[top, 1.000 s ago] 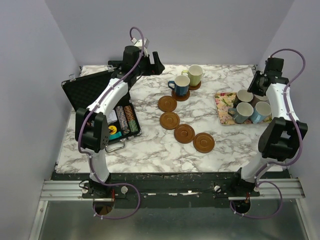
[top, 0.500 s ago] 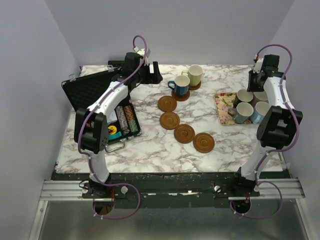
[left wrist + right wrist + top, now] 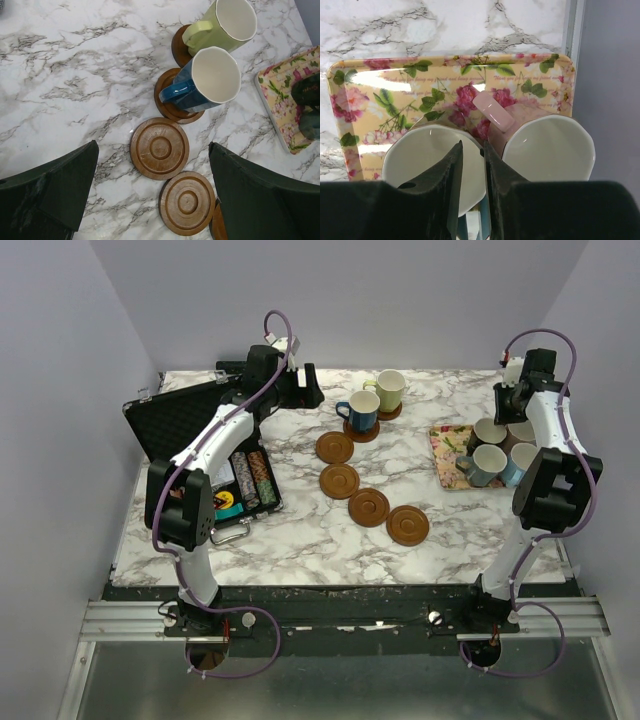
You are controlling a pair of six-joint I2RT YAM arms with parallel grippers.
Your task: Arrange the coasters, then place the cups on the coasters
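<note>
Nearest, four bare coasters (image 3: 369,507) lie flat in a slanted row. The row starts near the near-left corner of the floral tray (image 3: 445,443) and runs away and leftward from it. On the tray a grey cup (image 3: 486,465) stands upright with its handle pointing left toward that row, and a light blue cup (image 3: 522,464) stands just beside it.

Behind these, the right gripper (image 3: 472,147) hangs over the tray where a pink cup (image 3: 547,147) meets a cream-lined cup (image 3: 427,155). Its fingers are a slim gap apart, and whether they pinch a rim cannot be told.

Farther and left of the tray, the dark blue cup (image 3: 362,412) and then the yellow-green cup (image 3: 391,390) each stand on a coaster, handles leftward. The left gripper (image 3: 152,147) is spread wide and holds nothing.
</note>
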